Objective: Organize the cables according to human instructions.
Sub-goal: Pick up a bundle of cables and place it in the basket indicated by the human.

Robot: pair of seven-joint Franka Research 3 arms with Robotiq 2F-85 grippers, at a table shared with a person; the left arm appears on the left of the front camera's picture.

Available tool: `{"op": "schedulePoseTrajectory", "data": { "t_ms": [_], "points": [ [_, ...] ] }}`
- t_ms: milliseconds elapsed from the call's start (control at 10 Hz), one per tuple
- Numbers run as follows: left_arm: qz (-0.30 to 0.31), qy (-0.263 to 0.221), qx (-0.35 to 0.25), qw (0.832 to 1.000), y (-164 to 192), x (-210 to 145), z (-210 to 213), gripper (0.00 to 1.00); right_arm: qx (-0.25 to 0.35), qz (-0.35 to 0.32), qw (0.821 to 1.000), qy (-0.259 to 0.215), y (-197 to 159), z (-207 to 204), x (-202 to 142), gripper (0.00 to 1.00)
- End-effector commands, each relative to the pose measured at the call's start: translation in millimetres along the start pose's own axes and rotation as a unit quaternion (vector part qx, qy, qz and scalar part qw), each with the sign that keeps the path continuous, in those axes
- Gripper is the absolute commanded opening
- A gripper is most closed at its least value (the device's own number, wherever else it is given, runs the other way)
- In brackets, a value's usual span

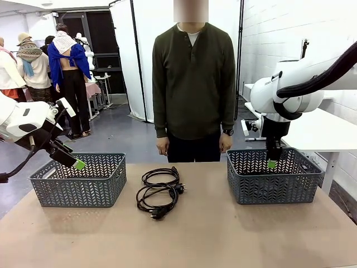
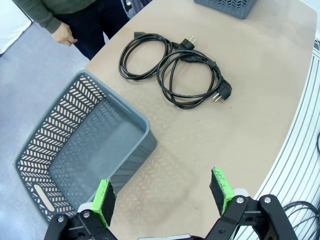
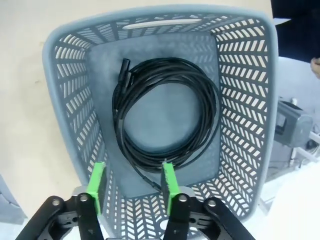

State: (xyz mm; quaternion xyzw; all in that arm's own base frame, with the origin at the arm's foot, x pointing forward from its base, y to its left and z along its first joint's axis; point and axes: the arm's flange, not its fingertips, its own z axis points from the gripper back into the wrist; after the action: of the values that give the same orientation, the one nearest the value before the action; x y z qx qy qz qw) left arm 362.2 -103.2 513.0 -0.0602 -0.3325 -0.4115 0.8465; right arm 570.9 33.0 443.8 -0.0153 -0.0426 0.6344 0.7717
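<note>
Here the right claw (image 3: 132, 167) is hanging half-open and empty over a cable (image 3: 165, 62) in the three-o'clock basket (image 3: 245, 100), while the left claw (image 2: 160, 177) is gaping empty at nine o'clock.

Front view: fixed, low at table (image 1: 223, 240) near edge, faces across to person (image 1: 193, 84). Left wrist view: high above left basket (image 2: 50, 130), angled down; shares table-centre cables (image 2: 165, 70) with front. Right wrist view: close, straight down into right basket (image 3: 65, 100).

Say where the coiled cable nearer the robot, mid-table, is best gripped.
Probably the near cable at its bunched strands on the robot-side arc, straight down from above: it lies flat on the table, and that arc is clear of the far cable overlapping its far edge.
</note>
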Motion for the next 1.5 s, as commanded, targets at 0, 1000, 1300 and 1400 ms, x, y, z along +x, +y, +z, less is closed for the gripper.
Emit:
{"op": "schedulePoseTrajectory", "data": {
  "t_ms": [0, 1000, 1300, 1400],
  "points": [
    [0.003, -0.001, 0.000, 1.000, 1.4, -0.9, -0.1, 1.00, -0.010, -0.010, 1.000, -0.009, -5.3, 0.2, -0.7, 1.00],
    [0.003, -0.001, 0.000, 1.000, 1.4, -0.9, -0.1, 1.00, -0.005, -0.008, 1.000, -0.002, -6.3, 9.6, 0.8, 1.00],
    [0.003, -0.001, 0.000, 1.000, 1.4, -0.9, -0.1, 1.00, -0.005, -0.008, 1.000, -0.002, -6.3, 9.6, 0.8, 1.00],
    [0.003, -0.001, 0.000, 1.000, 1.4, -0.9, -0.1, 1.00, -0.005, -0.008, 1.000, -0.002, -6.3, 9.6, 0.8, 1.00]
  ]
}}
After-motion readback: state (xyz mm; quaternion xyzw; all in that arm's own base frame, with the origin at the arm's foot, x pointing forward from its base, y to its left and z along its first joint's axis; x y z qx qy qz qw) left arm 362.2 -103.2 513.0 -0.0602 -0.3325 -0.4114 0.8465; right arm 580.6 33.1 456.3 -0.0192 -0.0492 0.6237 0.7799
